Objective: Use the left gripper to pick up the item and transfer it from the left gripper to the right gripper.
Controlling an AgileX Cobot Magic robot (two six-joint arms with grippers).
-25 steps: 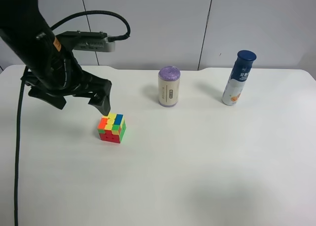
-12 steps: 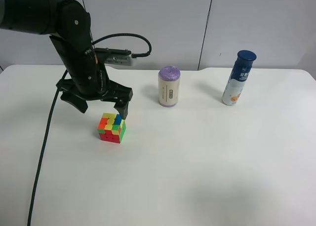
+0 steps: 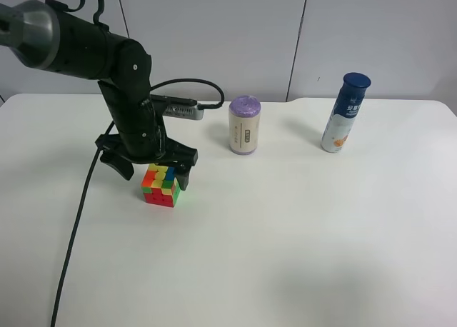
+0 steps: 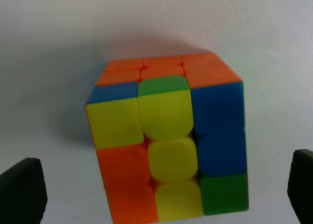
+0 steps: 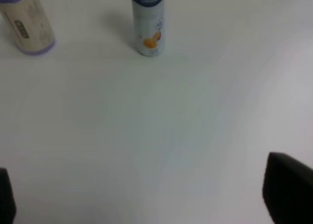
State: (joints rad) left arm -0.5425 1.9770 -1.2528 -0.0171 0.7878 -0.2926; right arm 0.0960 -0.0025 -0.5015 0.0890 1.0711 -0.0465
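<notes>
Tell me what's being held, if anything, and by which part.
Nothing. The left gripper straddles the puzzle cube, open, not touching; the right gripper is open and empty.

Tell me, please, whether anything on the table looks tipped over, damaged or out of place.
Nothing stands out. The puzzle cube sits flat on the table inside the open left pincer, and the purple-capped cylinder and the blue-capped bottle both stand upright.
</notes>
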